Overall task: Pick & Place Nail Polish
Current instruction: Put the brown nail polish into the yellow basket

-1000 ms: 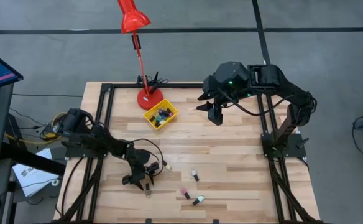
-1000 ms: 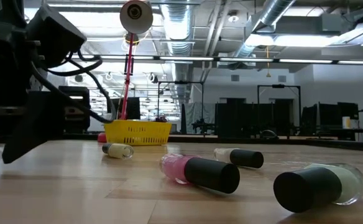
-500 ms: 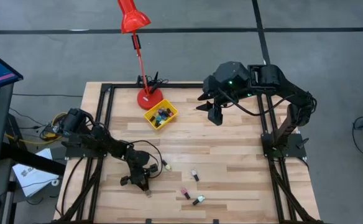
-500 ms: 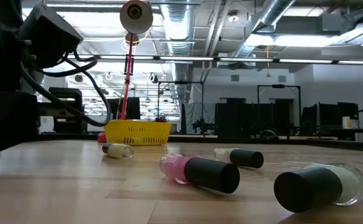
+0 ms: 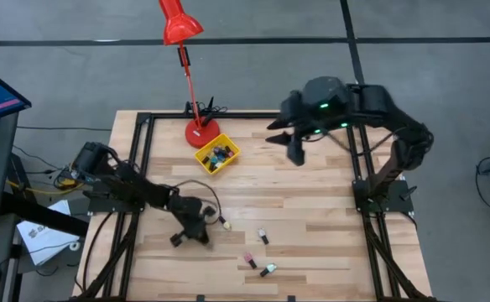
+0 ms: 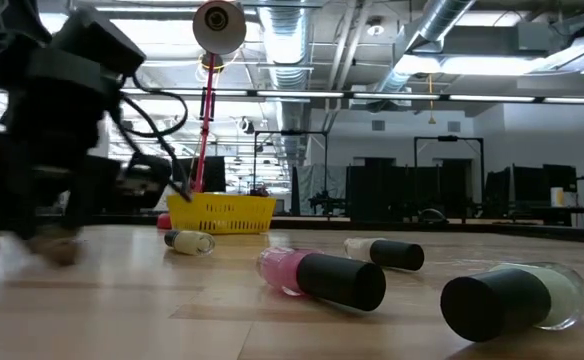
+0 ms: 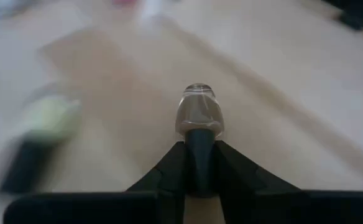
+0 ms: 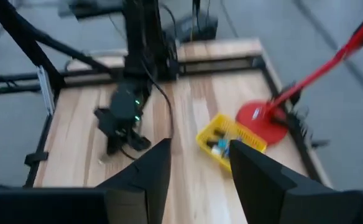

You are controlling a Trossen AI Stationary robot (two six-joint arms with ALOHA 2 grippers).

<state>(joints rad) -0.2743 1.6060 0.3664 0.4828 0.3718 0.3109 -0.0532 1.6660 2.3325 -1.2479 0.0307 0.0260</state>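
Note:
My left gripper (image 5: 193,236) is low over the table's near left part, shut on a clear nail polish bottle (image 7: 199,111) with a dark cap. Several other nail polish bottles lie on their sides on the wood to its right: a pale one (image 5: 226,224), one with a dark cap (image 5: 263,236), a pink one (image 5: 250,261) and a green one (image 5: 268,270). More bottles sit in the yellow tray (image 5: 216,155) at the back. My right gripper (image 5: 294,151) hangs open high above the far right part, holding nothing. My left gripper pinches the bottle's dark cap (image 7: 199,155) between its two fingers (image 7: 169,171). The bottle lies in line with the fingers, and its clear body juts out past the fingertips. The fingers slant down toward the table. I cannot tell whether the bottle is clear of the wood.
A red desk lamp stands on its base (image 5: 201,132) just behind the yellow tray. Black frame rails (image 5: 140,159) run along the table's left, right and far sides. Bare wood lies between the tray and the loose bottles.
My left gripper has shut on the bottle that lay by the near edge. It has rolled and drawn back a little toward the far side. That bottle no longer lies on its spot. My right gripper has drifted slightly up.

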